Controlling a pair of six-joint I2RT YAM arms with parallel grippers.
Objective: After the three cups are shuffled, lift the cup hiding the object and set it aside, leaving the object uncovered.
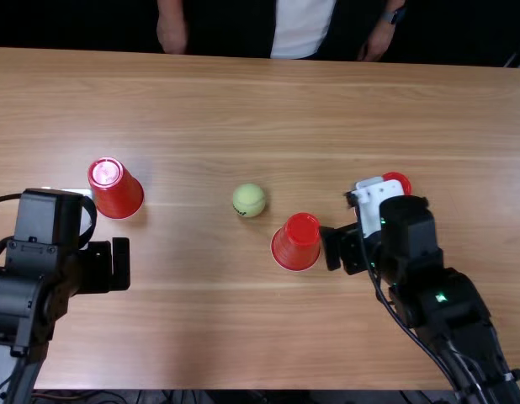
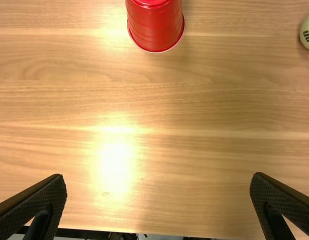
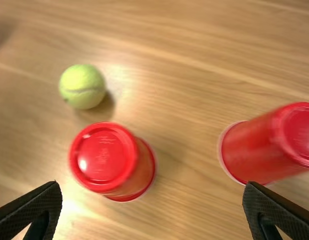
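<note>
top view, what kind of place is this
Probably a robotics lab bench set up for a cup-shuffle test: a black left arm and right arm at a wooden table, with upside-down red cups and a tennis ball.

The top camera looks steeply down from 6 o'clock of the table [image 1: 260, 109]. Both close wrist cameras share the ball [image 1: 249, 200].

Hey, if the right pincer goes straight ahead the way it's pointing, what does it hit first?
Most likely the middle red cup, directly ahead of the open right pincer.
</note>
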